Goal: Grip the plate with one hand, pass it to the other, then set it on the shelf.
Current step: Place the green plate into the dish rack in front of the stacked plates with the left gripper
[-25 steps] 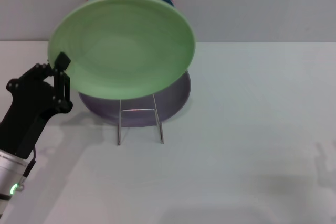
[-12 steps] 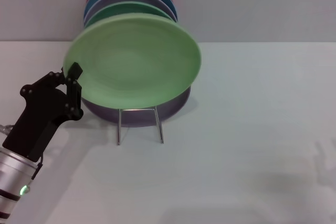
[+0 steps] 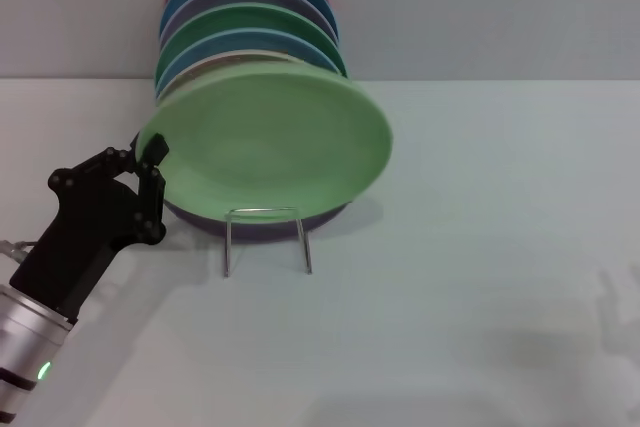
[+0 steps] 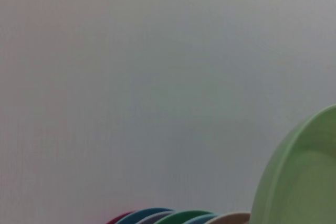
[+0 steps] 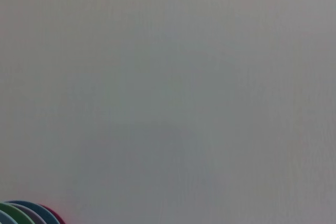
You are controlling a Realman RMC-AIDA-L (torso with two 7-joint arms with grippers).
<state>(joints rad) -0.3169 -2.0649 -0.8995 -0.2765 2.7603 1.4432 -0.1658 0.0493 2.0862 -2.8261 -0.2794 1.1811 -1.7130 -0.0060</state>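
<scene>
Left claw (image 3: 150, 162) clamped shut on the plate (image 3: 270, 142) at its 9 o'clock rim; plate tilted over the shelf (image 3: 266, 237), fronting stacked plates (image 3: 250, 17), above the counter (image 3: 480, 247)

This looks like a robot test bench or lab rather than a lived-in kitchen. The plain white matte table (image 3: 480, 247) runs straight back to a bare pale grey wall (image 3: 480, 7), with nothing domestic on either. The only household touch is a staged one: a row of round matte plates in red, blue, lilac and dark green (image 3: 250, 22) standing on edge, one behind another, in a thin silver wire plate rack (image 3: 266, 237) set near the wall. A black robot arm with a silver wrist section and a small green indicator light (image 3: 42, 372) reaches in from the left. Both wrist views take in mostly that same blank wall.
</scene>
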